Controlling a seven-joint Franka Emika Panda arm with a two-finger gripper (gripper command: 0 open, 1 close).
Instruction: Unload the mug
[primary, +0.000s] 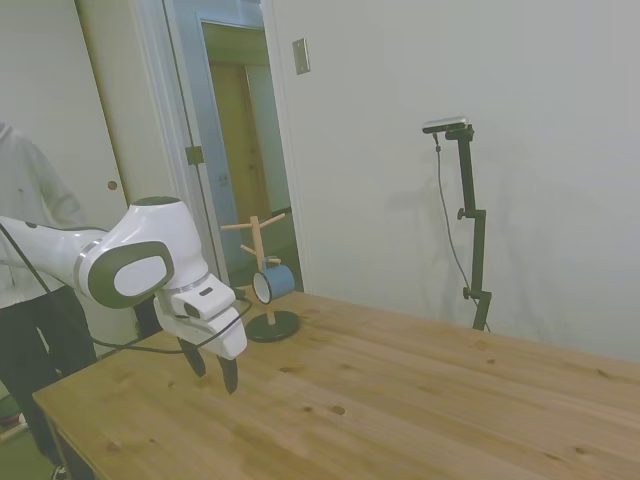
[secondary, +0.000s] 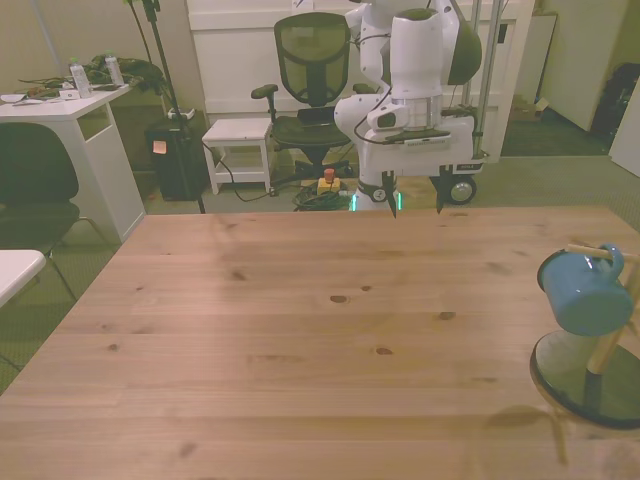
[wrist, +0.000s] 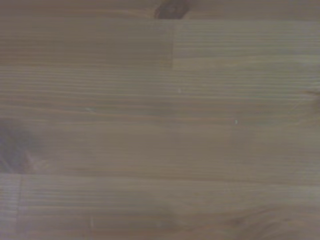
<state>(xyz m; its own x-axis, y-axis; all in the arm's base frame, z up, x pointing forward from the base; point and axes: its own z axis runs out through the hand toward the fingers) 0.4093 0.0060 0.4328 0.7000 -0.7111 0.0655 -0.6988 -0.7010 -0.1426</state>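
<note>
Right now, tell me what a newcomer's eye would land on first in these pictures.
The light-blue mug stands out most: it hangs tilted on a peg of the wooden peg stand at the front view's right edge of the table. Next comes the white arm, its gripper open and pointing down near the table's far edge, well apart from the mug. In the side view a person stands behind the arm.

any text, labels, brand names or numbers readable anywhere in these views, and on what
None can be read.
The mug is plain blue, with no print showing.
The peg stand and the table are bare wood.
The arm shows no legible marking.
The bottles on the white desk may carry labels, but they are too small to read.
</note>
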